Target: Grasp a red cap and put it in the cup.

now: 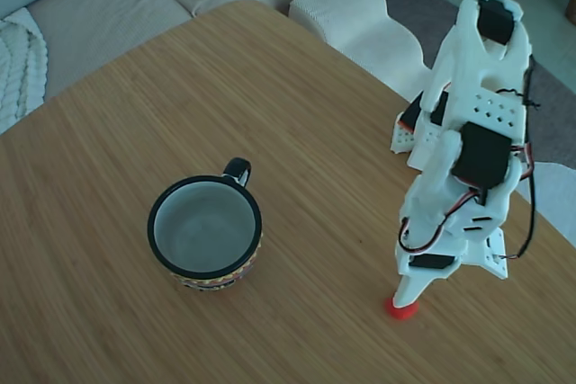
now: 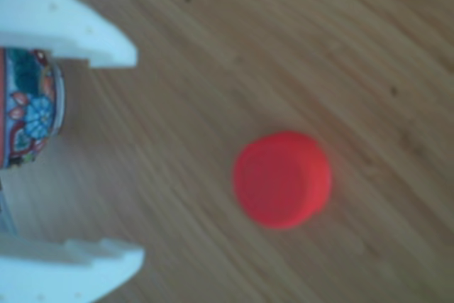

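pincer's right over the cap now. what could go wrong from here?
1. The small round red plastic cap lies beyond the open pincer tips, not between them; closing now would probably miss.
2. The cap is low and flat on the wooden table; the fingers could knock it away.

Bare table [image 1: 315,186] lies between red cap [image 1: 401,308] and cup [image 1: 205,227].
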You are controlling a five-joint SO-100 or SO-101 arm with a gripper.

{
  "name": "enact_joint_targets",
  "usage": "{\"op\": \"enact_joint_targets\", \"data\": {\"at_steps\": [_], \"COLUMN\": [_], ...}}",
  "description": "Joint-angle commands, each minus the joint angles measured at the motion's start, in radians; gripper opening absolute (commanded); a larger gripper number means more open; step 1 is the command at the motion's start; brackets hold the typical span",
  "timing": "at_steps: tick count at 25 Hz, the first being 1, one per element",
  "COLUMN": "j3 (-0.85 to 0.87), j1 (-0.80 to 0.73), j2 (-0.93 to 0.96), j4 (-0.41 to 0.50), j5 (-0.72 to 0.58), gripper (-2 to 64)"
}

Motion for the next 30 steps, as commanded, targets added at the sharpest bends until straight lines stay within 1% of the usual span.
{"op": "enact_joint_targets", "data": {"at_steps": [1,8,14,17,19,26,30], "j3": [-0.026,-0.023,-0.021,-0.023,-0.023,-0.005,0.043], "j1": [-0.028,-0.035,0.044,0.052,0.043,-0.058,-0.109], "j2": [0.020,0.011,0.011,0.011,0.011,0.011,0.011], "j4": [-0.009,-0.066,-0.121,-0.127,-0.127,-0.117,-0.126], "j5": [0.008,0.006,-0.003,-0.003,-0.005,-0.006,-0.005], "gripper": [29.8,29.8,29.8,29.9,29.9,29.9,29.9]}}
